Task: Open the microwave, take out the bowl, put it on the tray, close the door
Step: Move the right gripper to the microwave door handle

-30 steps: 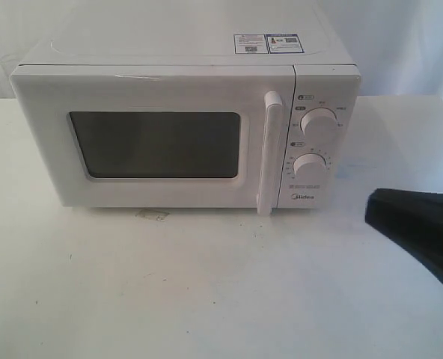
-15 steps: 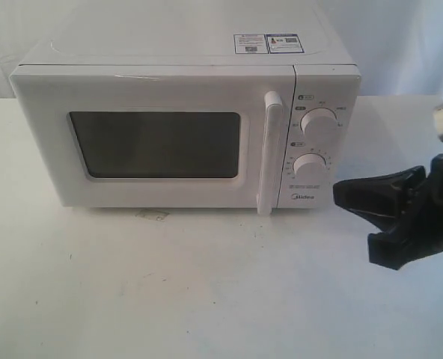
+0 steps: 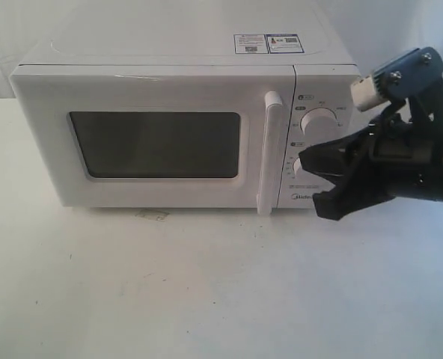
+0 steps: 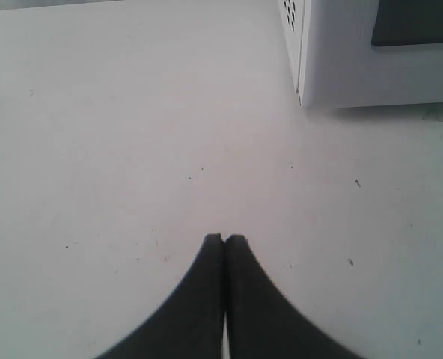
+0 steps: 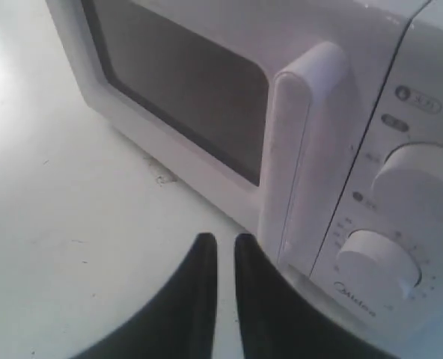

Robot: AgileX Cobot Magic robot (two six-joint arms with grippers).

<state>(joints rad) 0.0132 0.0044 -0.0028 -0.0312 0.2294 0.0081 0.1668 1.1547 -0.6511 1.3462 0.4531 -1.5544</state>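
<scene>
The white microwave (image 3: pixel 184 67) stands at the back of the table with its door (image 3: pixel 154 90) closed. Nothing shows through the dark window (image 3: pixel 158 146), so the bowl is hidden. My right gripper (image 3: pixel 313 183) hangs in front of the control panel, just right of the vertical handle (image 3: pixel 269 153), and covers part of the lower knob (image 3: pixel 296 168). In the right wrist view the gripper (image 5: pixel 225 239) is open by a narrow gap, holds nothing and sits short of the handle (image 5: pixel 296 149). My left gripper (image 4: pixel 225 238) is shut and empty over the table, well short of the microwave (image 4: pixel 341 67).
The upper knob (image 3: pixel 319 120) stays uncovered above my right gripper. White table surface (image 3: pixel 169 284) stretches in front of the microwave, with a small stain (image 3: pixel 153 215) near the door's lower edge. No tray appears in any view.
My right gripper has come in from the right edge, sinking and moving left until it sits in front of the control panel beside the handle. The microwave has not moved.
</scene>
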